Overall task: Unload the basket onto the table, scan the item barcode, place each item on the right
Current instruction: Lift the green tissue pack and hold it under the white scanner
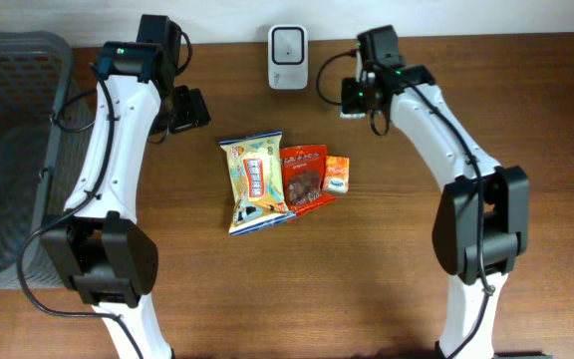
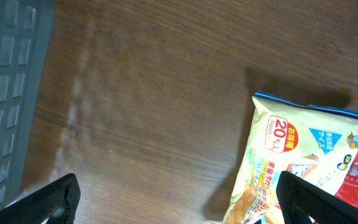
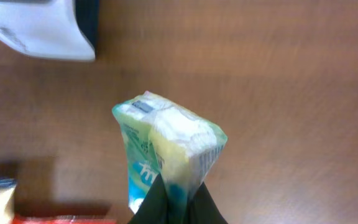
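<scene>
1. Holding a small green-and-white packet [image 3: 166, 143], the right claw [image 3: 174, 198] is pinched tight on one crimped end. The packet juts out from the fingers above the table, near its far edge and just right of the white barcode scanner [image 1: 287, 45].
2. Judging by its puffed, creased film, the packet is light and soft, likely slick and crinkly, and liable to flop or twist when turned. The sealed end seam seems the sound place to hold, since it leaves the printed faces free to show.
3. The packet is glossy, with green and teal print on white and a pale patch near the free end. No barcode can be made out, as the right wrist view is too blurred.
4. The left claw [image 2: 176, 186] is spread wide and empty over bare wood, just beside the cream snack bag [image 2: 297, 155].
5. That bag, a red pouch [image 1: 303, 178] and a small orange packet [image 1: 337, 175] lie touching at the table's middle. A grey basket [image 1: 8, 150] sits at the left edge.
</scene>
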Robot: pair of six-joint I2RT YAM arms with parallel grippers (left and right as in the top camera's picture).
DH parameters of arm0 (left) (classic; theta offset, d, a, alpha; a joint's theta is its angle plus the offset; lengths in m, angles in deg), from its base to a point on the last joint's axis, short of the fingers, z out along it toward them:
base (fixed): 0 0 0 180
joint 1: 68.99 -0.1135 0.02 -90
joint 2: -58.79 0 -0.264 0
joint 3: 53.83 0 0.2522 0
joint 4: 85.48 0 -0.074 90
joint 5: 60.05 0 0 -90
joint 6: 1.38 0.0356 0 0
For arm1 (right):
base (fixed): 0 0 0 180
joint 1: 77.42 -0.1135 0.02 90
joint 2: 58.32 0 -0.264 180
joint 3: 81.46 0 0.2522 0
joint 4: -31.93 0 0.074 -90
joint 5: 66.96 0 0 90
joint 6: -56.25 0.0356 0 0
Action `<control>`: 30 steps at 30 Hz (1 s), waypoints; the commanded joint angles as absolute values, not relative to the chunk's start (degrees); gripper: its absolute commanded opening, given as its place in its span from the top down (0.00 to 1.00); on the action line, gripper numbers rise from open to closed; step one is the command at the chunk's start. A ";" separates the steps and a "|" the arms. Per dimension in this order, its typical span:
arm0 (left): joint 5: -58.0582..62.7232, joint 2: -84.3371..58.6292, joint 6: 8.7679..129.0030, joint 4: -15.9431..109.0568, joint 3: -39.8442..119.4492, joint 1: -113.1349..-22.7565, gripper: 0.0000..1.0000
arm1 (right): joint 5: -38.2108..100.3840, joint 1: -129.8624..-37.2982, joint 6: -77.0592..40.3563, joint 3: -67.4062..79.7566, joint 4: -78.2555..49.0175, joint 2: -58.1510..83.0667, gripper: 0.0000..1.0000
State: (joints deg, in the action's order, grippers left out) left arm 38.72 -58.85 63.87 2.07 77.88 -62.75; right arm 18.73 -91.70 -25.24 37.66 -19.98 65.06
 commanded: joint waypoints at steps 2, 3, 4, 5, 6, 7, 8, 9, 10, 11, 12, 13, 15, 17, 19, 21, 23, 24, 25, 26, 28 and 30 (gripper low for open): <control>38.51 -58.85 63.34 2.07 77.90 -62.73 0.01 | 9.00 -97.10 -48.06 38.49 -7.22 65.60 0.96; 38.51 -58.85 63.34 2.07 77.90 -62.73 0.01 | 9.00 -98.54 -55.70 38.49 -1.60 66.43 0.96; 38.51 -58.85 63.34 2.07 77.90 -62.73 0.01 | 9.00 -99.35 -61.32 38.49 2.31 67.15 0.96; 38.51 -58.85 63.34 2.07 77.90 -62.73 0.01 | 9.02 -100.03 -65.30 38.49 6.42 68.29 0.96; 38.51 -58.85 63.34 2.07 77.90 -62.73 0.01 | 9.02 -100.60 -66.92 38.49 10.00 69.36 0.96; 38.51 -58.85 63.34 2.07 77.90 -62.73 0.01 | 9.04 -100.84 -68.10 38.49 14.16 70.65 0.96; 38.51 -58.85 63.34 2.07 77.90 -62.73 0.01 | 9.07 -100.81 -68.47 38.49 15.95 71.05 0.96; 38.51 -58.85 63.34 2.07 77.90 -62.73 0.01 | 9.04 -100.81 -72.21 38.49 18.75 71.85 0.96; 38.51 -58.85 63.34 2.07 77.90 -62.73 0.01 | 9.11 -100.66 -75.59 38.49 21.24 72.51 0.96; 38.51 -58.85 63.34 2.07 77.90 -62.73 0.01 | 9.79 -100.57 -77.74 38.49 24.43 73.32 0.96; 38.51 -58.85 63.34 2.07 77.90 -62.73 0.01 | 12.74 -100.53 -79.59 38.49 26.66 73.89 0.96; 38.51 -58.85 63.34 2.07 77.90 -62.73 0.01 | 14.92 -100.53 -80.32 38.49 27.86 74.11 0.96; 38.51 -58.85 63.34 2.07 77.90 -62.73 0.01 | 17.26 -100.53 -80.29 38.49 31.66 75.29 0.96; 38.51 -58.85 63.34 2.07 77.90 -62.73 0.01 | 17.28 -100.42 -80.51 38.49 34.48 76.99 0.96; 38.51 -58.85 63.34 2.07 77.90 -62.73 0.01 | 17.31 -99.85 -81.32 38.49 36.03 78.35 0.96; 38.51 -58.85 63.34 2.07 77.90 -62.73 0.01 | 17.46 -99.50 -81.34 38.49 36.32 79.13 0.96; 38.51 -58.85 63.34 2.07 77.90 -62.73 0.01 | 17.46 -99.04 -82.33 38.49 37.13 80.03 0.96; 38.51 -58.85 63.34 2.07 77.90 -62.73 0.01 | 17.46 -98.76 -84.58 38.49 37.08 80.29 0.96; 38.51 -58.85 63.34 2.07 77.90 -62.73 0.01 | 17.22 -98.48 -86.13 38.49 37.11 80.42 0.96; 38.51 -58.85 63.34 2.07 77.90 -62.73 0.01 | 17.11 -98.21 -87.11 38.49 37.11 80.47 0.96; 38.51 -58.85 63.34 2.07 77.92 -62.73 0.01 | 17.33 -98.02 -87.11 38.49 37.13 80.51 0.96; 38.51 -58.85 63.34 2.07 77.90 -62.73 0.01 | 17.59 -98.02 -87.09 38.49 37.06 80.79 0.96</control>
State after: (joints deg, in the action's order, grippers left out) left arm 38.72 -58.85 63.87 2.09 77.88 -62.75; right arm 16.96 -98.17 -86.52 37.94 36.73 79.88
